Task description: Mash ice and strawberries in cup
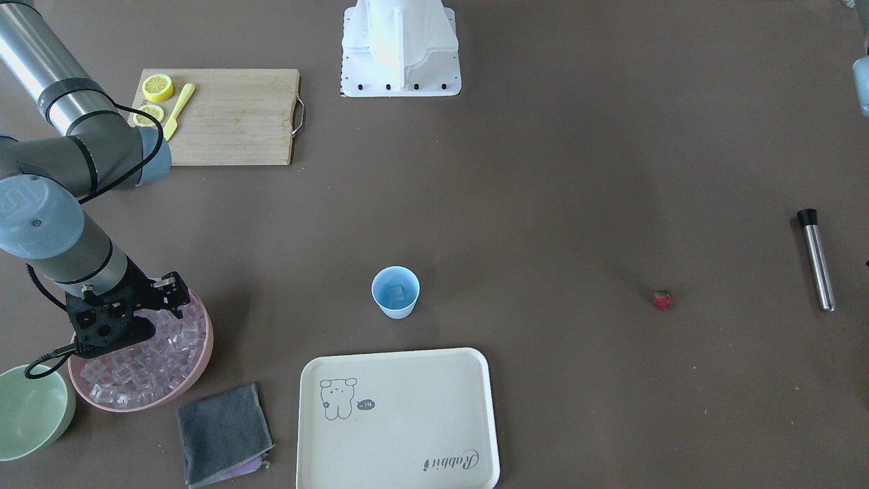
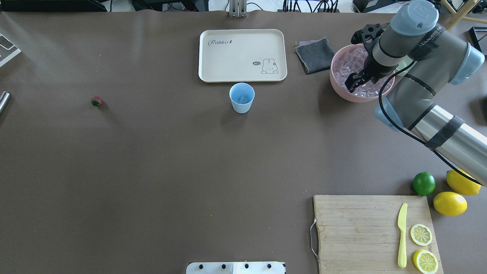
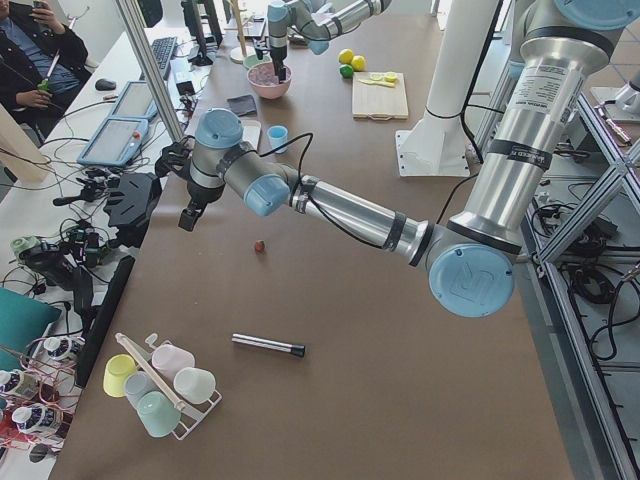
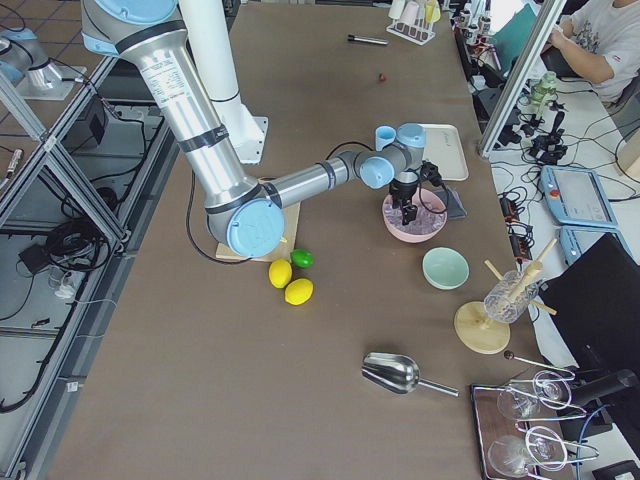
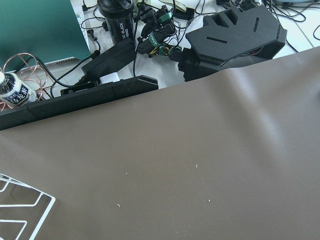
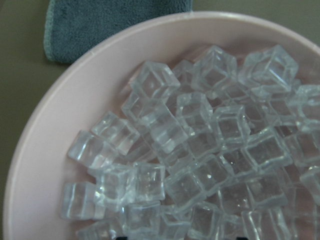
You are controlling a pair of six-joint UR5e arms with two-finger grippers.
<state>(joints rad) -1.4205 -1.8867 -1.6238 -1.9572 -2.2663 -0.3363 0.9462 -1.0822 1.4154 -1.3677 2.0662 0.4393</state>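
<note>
Right claw (image 2: 354, 80) spread wide, empty, over ice (image 6: 200, 150) in pink bowl (image 6: 40, 165); left claw (image 3: 188, 215) state unclear.

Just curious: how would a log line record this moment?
right claw: open over pink bowl | cup: ice inside | strawberry: on table

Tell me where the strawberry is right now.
In the overhead view, the strawberry lies alone on the left side, far left of the cup.

The near arm's left hand (image 3: 187, 222) hangs over the brown surface (image 3: 350, 300) close to its edge. The strawberry (image 3: 259, 246) lies near it, a metal muddler (image 3: 268, 346) nearer the camera. The far right hand (image 3: 279, 72) is over a pink bowl (image 3: 256, 88)
</note>
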